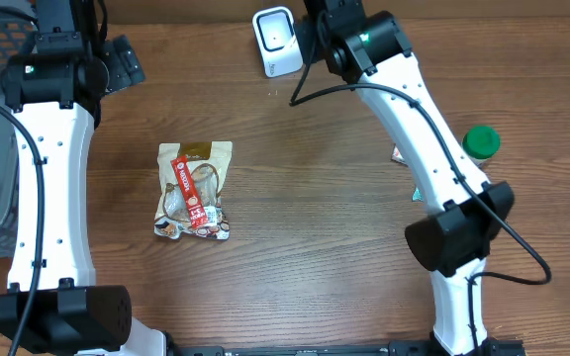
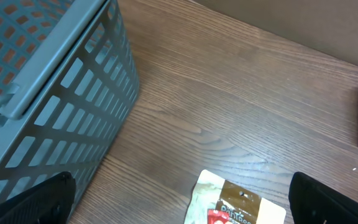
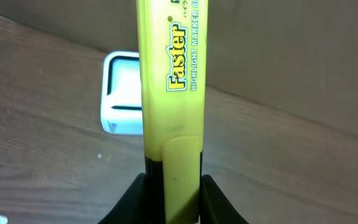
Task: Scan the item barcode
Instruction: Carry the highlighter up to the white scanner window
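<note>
Yellow highlighter (image 3: 169,93) fills the right wrist view, standing upright with its lower end pinched between the jaws of the right gripper (image 3: 174,199). No barcode shows on the face I can see, only brand lettering, so I'd guess the barrel needs rolling until the code faces the white scanner (image 3: 122,93) just beyond it, then holding steady and square to the window. That scanner sits close to the far edge of the desk (image 3: 42,174), so the approach wants to be short, with no push past it. Open wood lies nearer and to the left. Over there the left gripper (image 2: 182,205) hovers, jaws spread wide and empty, a snack packet (image 2: 238,202) near it and a grey basket (image 2: 73,93) further left.
</note>
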